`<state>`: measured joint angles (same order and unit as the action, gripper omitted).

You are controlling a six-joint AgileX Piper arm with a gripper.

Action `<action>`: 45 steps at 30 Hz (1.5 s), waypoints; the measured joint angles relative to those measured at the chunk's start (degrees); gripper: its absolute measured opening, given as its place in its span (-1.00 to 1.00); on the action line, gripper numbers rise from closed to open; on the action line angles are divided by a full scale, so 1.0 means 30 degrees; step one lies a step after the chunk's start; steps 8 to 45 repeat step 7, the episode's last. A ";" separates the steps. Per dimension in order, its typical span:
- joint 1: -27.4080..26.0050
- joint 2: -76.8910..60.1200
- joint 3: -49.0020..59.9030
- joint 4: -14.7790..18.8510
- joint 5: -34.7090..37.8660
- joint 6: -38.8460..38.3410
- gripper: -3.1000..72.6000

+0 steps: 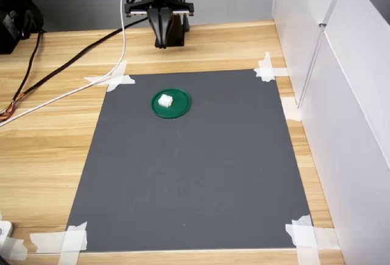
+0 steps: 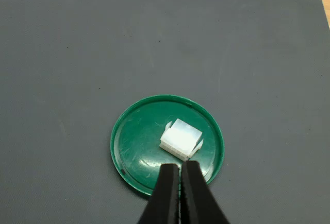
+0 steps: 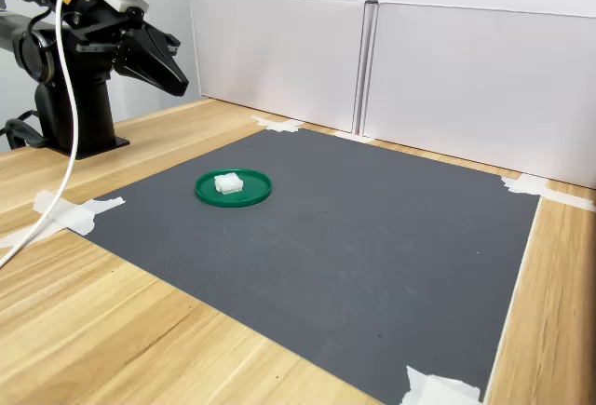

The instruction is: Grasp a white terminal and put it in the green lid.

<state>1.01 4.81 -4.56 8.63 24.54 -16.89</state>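
One white terminal (image 2: pixel 180 139) lies inside the green lid (image 2: pixel 131 147), resting on its floor, so placement appears complete. The end effector (image 2: pixel 180 183) is raised well above and back from the lid, fingers closed together and holding nothing. In the first exterior view the lid (image 1: pixel 178 109) sits on the grey mat (image 1: pixel 201 173) taped to the surface (image 1: pixel 49 137); nothing obstructs a retreat

A lab test bench — grey mat (image 1: pixel 195 167) taped to a wooden table (image 1: pixel 49 149), white screening panels (image 3: pixel 466 79) around it.
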 joint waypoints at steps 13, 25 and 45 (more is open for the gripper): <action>0.0000 -0.0061 0.0000 0.0000 0.0000 0.0000 -0.97; 0.0000 -0.0061 0.0000 0.0000 0.0000 0.0000 -0.97; 0.0000 -0.0061 0.0000 0.0000 0.0000 0.0000 -0.97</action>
